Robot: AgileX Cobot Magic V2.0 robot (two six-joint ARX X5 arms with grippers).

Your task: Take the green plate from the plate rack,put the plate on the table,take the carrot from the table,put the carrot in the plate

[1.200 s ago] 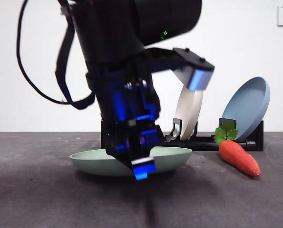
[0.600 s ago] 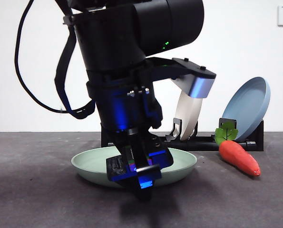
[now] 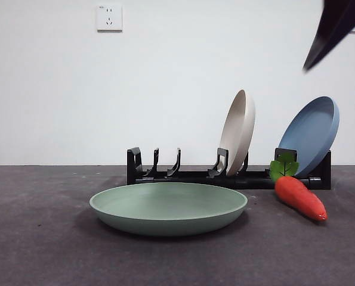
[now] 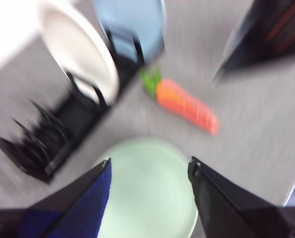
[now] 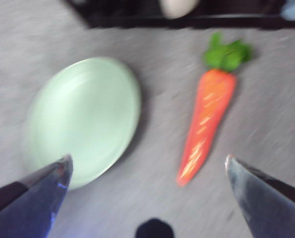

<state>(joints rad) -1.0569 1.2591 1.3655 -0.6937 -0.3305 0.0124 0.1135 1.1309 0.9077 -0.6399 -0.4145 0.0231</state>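
The green plate (image 3: 168,205) lies flat on the table (image 3: 46,250), in front of the plate rack (image 3: 183,174). The carrot (image 3: 299,196) lies on the table to the plate's right, leaves toward the rack. My left gripper (image 4: 148,161) hangs open high above the green plate (image 4: 147,193), nothing between its jaws. My right gripper (image 5: 148,158) is open wide above the table, to the right of the carrot (image 5: 206,126). In the left wrist view, the carrot (image 4: 187,105) and plate rack (image 4: 63,129) show blurred.
A beige plate (image 3: 237,132) and a blue plate (image 3: 311,134) stand in the rack's right slots. A black arm tip (image 3: 332,30) shows at the front view's top right corner. The other arm (image 4: 271,34) appears dark beyond the carrot.
The arm that stood over the green plate has let it go and lifted out of the front view. The plate stays flat on the table. A dark arm tip has appeared at top right.
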